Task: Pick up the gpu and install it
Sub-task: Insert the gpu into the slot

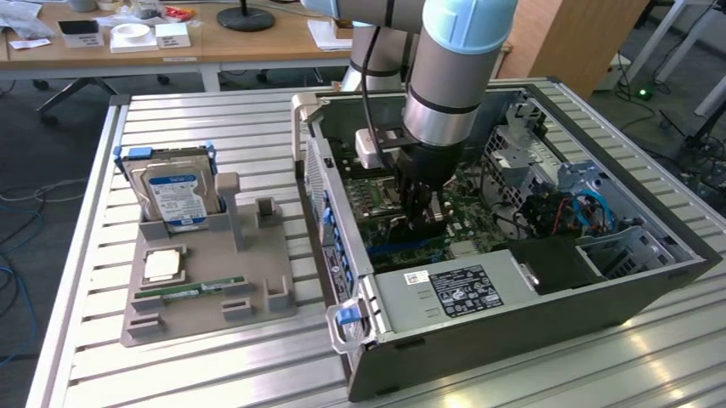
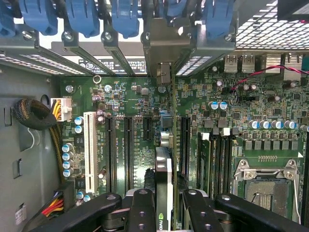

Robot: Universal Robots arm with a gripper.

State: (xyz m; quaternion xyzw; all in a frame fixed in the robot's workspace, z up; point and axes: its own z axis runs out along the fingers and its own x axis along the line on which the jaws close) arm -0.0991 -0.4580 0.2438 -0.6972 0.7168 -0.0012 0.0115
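GPU, a thin flat black expansion card seen edge-on in the wrist view, stands upright over the green motherboard inside the open grey desktop computer case. The black two-fingered claw is clamped on it, one finger against each face. The card runs parallel to the long black expansion slots, which lie beside it on both sides. Its far end points at the row of blue plastic retention clips on the case's back wall. In the exterior view the claw hangs low in the middle of the case, close above the board.

At nine o'clock from the case, in the exterior view, the grey plastic parts holder sits on the slatted aluminium worktop. The blue-labelled silver hard drive stands upright at its twelve o'clock end, and the slim green memory stick lies nearer its six o'clock end.

Picking up looks done, and the step in hand is the install. The card's lower edge may already have entered a slot, but I cannot tell, since the card itself hides that line. As I judge it, seating calls for the card held square to the slot, its bracket end meeting the rear opening, and a straight, even press down.
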